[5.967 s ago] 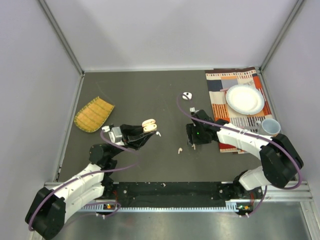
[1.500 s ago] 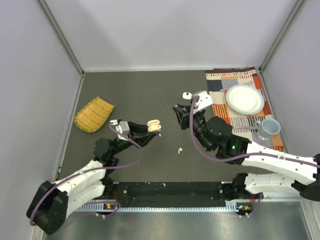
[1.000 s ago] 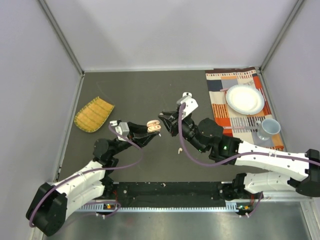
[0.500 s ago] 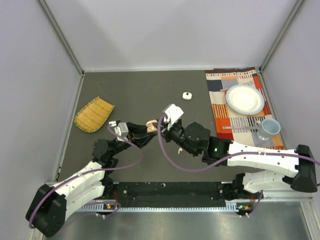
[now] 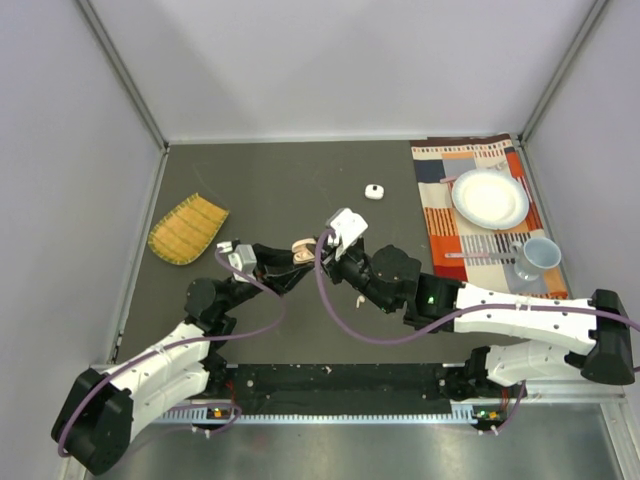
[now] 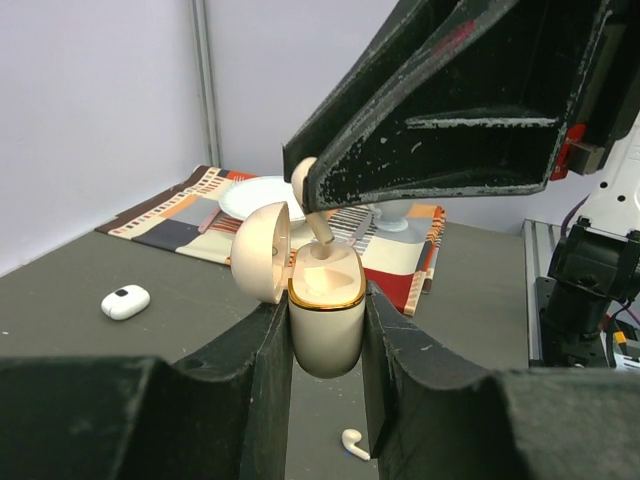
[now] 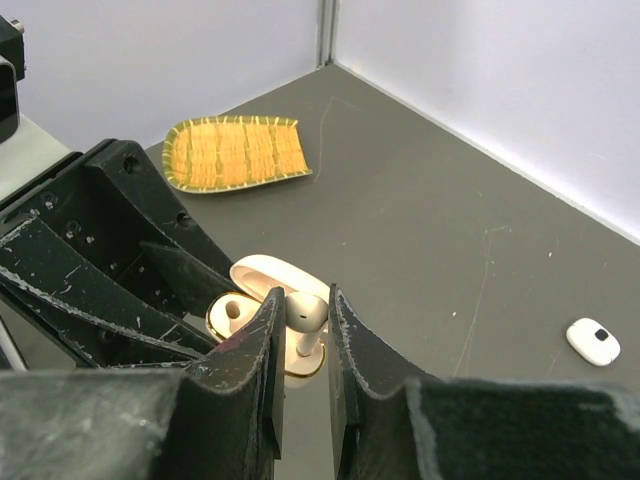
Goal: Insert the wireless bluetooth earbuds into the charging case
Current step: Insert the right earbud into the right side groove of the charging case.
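Note:
My left gripper is shut on the body of a peach charging case with a gold rim. It holds the case upright above the table, and the lid is swung open to the left. My right gripper is shut on a peach-pink earbud by its head. The stem points down at the case's open top, and its tip is at or just inside the rim. From the top view, the two grippers meet at the case left of the table's middle. A white earbud lies on the table below.
A small white case lies on the table behind the grippers. A yellow woven mat is at the left. At the right, a striped placemat carries a white plate and a cup.
The right arm swung left from the table's middle with the earbud and now sits over the case. In the last half second it barely moved. The left arm held still.

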You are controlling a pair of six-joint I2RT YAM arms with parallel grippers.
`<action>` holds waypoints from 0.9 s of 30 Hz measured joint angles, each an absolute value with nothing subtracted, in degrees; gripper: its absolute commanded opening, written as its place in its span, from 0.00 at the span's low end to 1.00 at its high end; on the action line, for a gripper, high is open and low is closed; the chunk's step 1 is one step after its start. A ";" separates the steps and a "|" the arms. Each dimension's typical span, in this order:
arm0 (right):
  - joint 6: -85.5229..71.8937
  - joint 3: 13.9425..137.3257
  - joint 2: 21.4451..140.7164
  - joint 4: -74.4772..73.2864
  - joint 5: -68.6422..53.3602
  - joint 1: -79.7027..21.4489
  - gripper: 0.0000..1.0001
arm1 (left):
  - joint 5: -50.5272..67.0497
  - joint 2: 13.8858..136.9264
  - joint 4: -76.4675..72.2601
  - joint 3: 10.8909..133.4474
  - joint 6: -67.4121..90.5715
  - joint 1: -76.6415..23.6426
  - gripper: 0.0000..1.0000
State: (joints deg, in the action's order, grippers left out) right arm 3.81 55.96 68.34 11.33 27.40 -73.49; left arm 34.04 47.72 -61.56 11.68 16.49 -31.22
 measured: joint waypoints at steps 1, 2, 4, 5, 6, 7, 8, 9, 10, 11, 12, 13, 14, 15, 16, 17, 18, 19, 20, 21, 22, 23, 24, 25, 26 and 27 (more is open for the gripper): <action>3.66 55.81 68.34 11.33 27.42 -73.49 0.00 | 33.87 47.72 -61.58 11.68 16.49 -31.24 0.00; 3.44 55.57 68.34 11.42 27.40 -73.49 0.00 | 33.65 47.72 -61.56 11.68 16.49 -31.24 0.00; 3.20 55.16 68.34 11.84 27.42 -73.49 0.00 | 33.52 47.72 -61.47 11.68 16.51 -31.24 0.00; 3.03 54.89 68.31 12.16 27.49 -73.49 0.00 | 33.47 47.72 -61.41 11.68 16.51 -31.24 0.00; 2.83 54.54 68.31 12.60 27.51 -73.49 0.00 | 33.45 47.72 -61.34 11.68 16.51 -31.24 0.00; 2.72 54.15 68.31 13.02 27.57 -73.49 0.00 | 33.50 47.72 -61.32 11.68 16.53 -31.29 0.00; 2.55 53.67 68.31 13.69 27.81 -73.49 0.00 | 33.54 47.72 -61.19 11.68 16.53 -31.33 0.00; 2.37 53.28 68.34 14.35 28.03 -73.49 0.00 | 33.47 47.72 -61.10 11.68 16.53 -31.40 0.00; 2.33 52.93 68.31 14.94 28.23 -73.49 0.00 | 33.45 47.72 -60.97 11.68 16.56 -31.40 0.00; 2.26 52.73 68.34 15.35 28.40 -73.49 0.00 | 33.41 47.72 -60.90 11.68 16.56 -31.40 0.00; 2.15 52.56 68.34 15.73 28.47 -73.49 0.00 | 33.39 47.72 -60.84 11.68 16.56 -31.40 0.00; 1.93 52.38 68.34 16.05 28.67 -73.49 0.00 | 33.36 47.72 -60.80 11.68 16.58 -31.40 0.00; 1.89 52.36 68.38 16.16 28.73 -73.49 0.00 | 33.34 47.72 -60.77 11.68 16.58 -31.40 0.00; 1.85 52.25 68.42 16.47 28.82 -73.49 0.00 | 33.28 47.72 -60.77 11.68 16.58 -31.40 0.00; 1.87 52.12 68.42 16.69 28.84 -73.49 0.00 | 33.17 47.68 -60.75 11.68 16.58 -31.40 0.00; 1.89 52.10 68.42 16.75 28.84 -73.49 0.00 | 33.08 47.57 -60.64 11.68 16.56 -31.40 0.00; 1.93 52.10 68.42 16.88 28.84 -73.49 0.00 | 32.93 47.37 -60.51 11.68 16.58 -31.40 0.00; 2.00 52.10 68.42 17.10 28.82 -73.49 0.00 | 32.75 47.18 -60.38 11.68 16.58 -31.40 0.00; 2.11 52.05 68.42 17.26 28.77 -73.49 0.00 | 32.53 46.96 -60.29 11.68 16.58 -31.40 0.00; 2.46 51.99 68.42 17.47 28.69 -73.49 0.00 | 32.38 46.87 -60.23 11.68 16.58 -31.40 0.00; 2.81 51.86 68.42 17.65 28.58 -73.52 0.00 | 32.27 46.87 -60.20 11.68 16.58 -31.42 0.00; 3.07 51.68 68.40 17.78 28.45 -73.49 0.00 | 32.14 46.87 -60.10 11.68 16.58 -31.44 0.00; 3.46 51.55 68.38 17.80 28.34 -73.49 0.00 | 32.10 46.87 -59.86 11.68 16.60 -31.44 0.00; 3.86 51.31 68.38 17.98 28.23 -73.49 0.00 | 32.10 46.87 -59.61 11.68 16.60 -31.46 0.00; 4.23 51.24 68.38 18.00 28.08 -73.49 0.00 | 32.10 46.87 -59.44 11.68 16.60 -31.46 0.00; 4.54 51.05 68.36 18.15 27.92 -73.49 0.00 | 32.08 46.87 -59.37 11.68 16.62 -31.48 0.00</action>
State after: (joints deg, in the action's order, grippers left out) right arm 4.54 51.05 68.36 18.15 27.92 -73.49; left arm 32.08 46.87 -59.37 11.68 16.62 -31.48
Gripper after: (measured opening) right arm 0.169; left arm 0.336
